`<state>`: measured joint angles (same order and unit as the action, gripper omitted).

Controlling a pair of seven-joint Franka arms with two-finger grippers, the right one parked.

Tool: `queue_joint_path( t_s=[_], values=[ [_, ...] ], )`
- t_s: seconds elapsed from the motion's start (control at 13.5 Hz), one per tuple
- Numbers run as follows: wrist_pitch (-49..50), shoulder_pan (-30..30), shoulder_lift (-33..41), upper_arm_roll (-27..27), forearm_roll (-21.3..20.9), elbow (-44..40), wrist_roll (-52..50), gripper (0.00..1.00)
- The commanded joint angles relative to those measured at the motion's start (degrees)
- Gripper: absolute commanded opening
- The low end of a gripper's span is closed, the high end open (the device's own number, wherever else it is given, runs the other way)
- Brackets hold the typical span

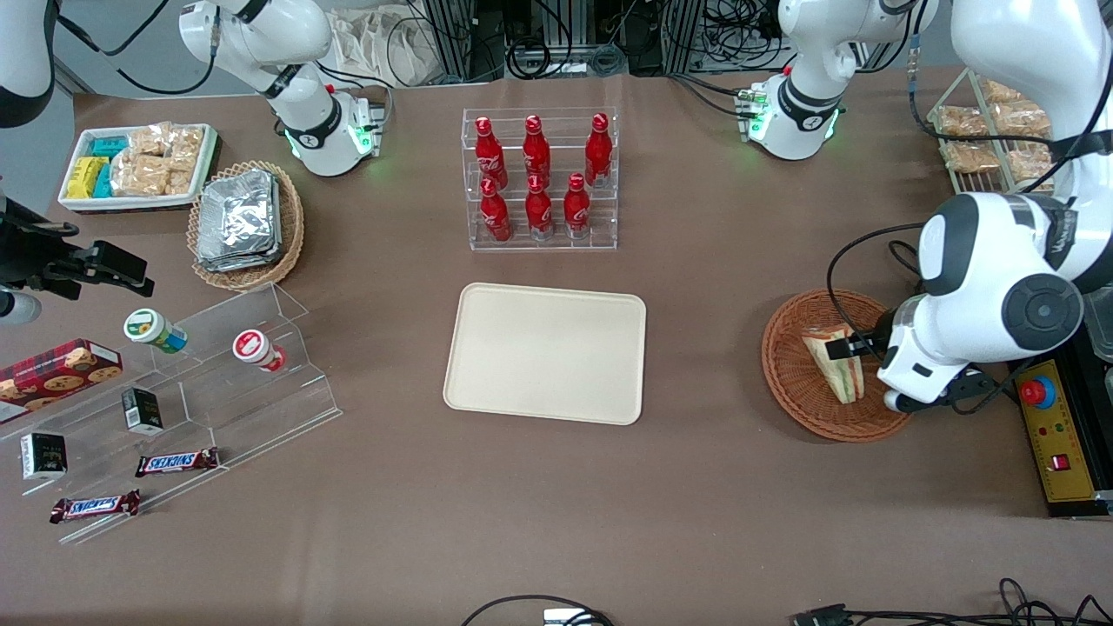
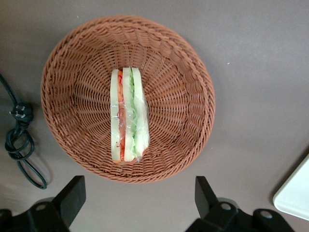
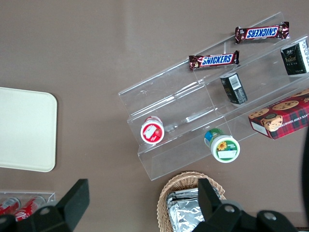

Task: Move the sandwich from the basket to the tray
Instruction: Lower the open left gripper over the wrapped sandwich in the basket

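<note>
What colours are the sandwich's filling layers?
Orange-red and green between pale bread on the sandwich, best seen in the left wrist view; the open gripper hovers above the basket.

Rough woven wicker basket [image 2: 183, 72], glossy clear-wrapped sandwich [image 2: 128, 113], smooth matt plastic tray [image 1: 546, 352], matt black gripper [image 2: 140, 200].

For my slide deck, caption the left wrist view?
Open gripper poised above the wrapped sandwich lying in the wicker basket.

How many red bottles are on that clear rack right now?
6. Three stand on the upper step of the clear rack. Three stand on the lower step, nearer the front camera. None appear hidden.
</note>
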<state>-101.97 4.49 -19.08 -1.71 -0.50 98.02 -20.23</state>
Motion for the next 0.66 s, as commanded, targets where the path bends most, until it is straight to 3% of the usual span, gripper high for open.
queue_joint_path(
  t_s=[0.0, 0.59],
  values=[
    [-1.0, 0.2, -2.4, 0.3, -0.2, 0.0, -1.7, 1.0],
    [-8.4, -2.1, -4.1, 0.7, -0.3, 6.7, -1.7, 1.0]
  ],
)
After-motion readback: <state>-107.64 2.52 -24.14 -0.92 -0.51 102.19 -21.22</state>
